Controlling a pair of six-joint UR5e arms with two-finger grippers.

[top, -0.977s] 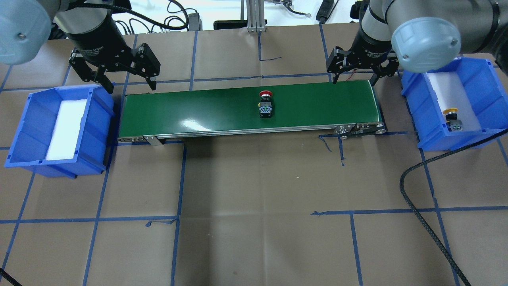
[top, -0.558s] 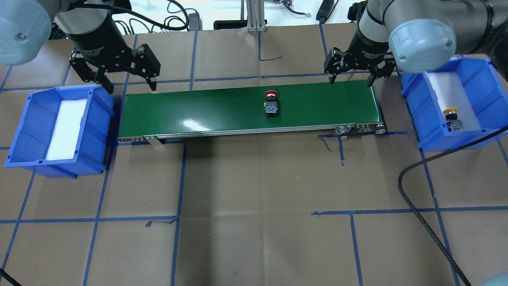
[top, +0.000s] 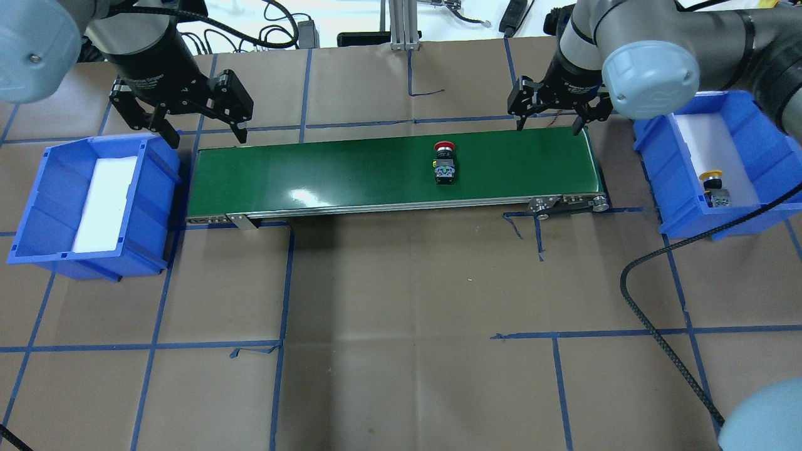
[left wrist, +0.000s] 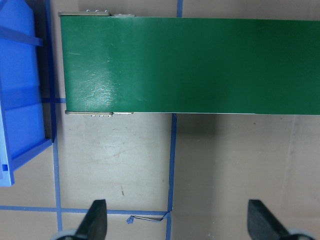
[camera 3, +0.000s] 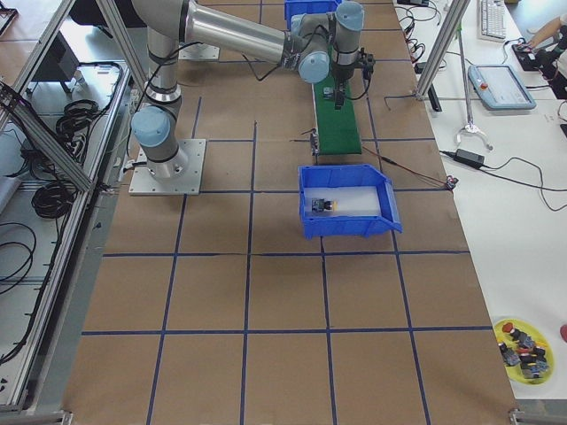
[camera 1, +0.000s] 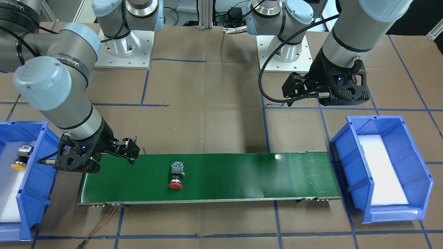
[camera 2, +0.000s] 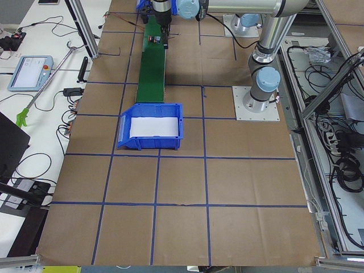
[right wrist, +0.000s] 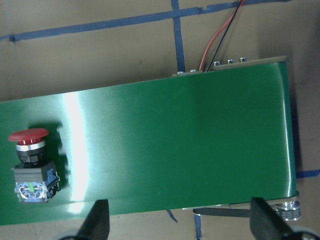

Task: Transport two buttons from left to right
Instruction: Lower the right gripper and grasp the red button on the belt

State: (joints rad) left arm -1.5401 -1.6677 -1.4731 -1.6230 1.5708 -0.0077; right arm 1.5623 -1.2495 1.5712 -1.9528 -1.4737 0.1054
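The red button [top: 444,163] lies on its side on the green conveyor belt [top: 326,172], right of the middle; it also shows in the front view [camera 1: 176,174] and the right wrist view [right wrist: 31,162]. The yellow button [top: 714,186] lies in the right blue bin [top: 755,128], and shows in the front view [camera 1: 21,157] as well. My right gripper [top: 548,127] is open and empty over the belt's right end, right of the red button. My left gripper [top: 205,136] is open and empty at the belt's left end.
The left blue bin [top: 47,207] holds only a white foam pad. A black cable [top: 651,313] loops over the table at the front right. Red and black wires [right wrist: 220,35] run from the belt's right end. Blue tape lines grid the brown table.
The red button has travelled to the right along the belt. My right gripper has shifted a little left and farther back. My left gripper has not moved.
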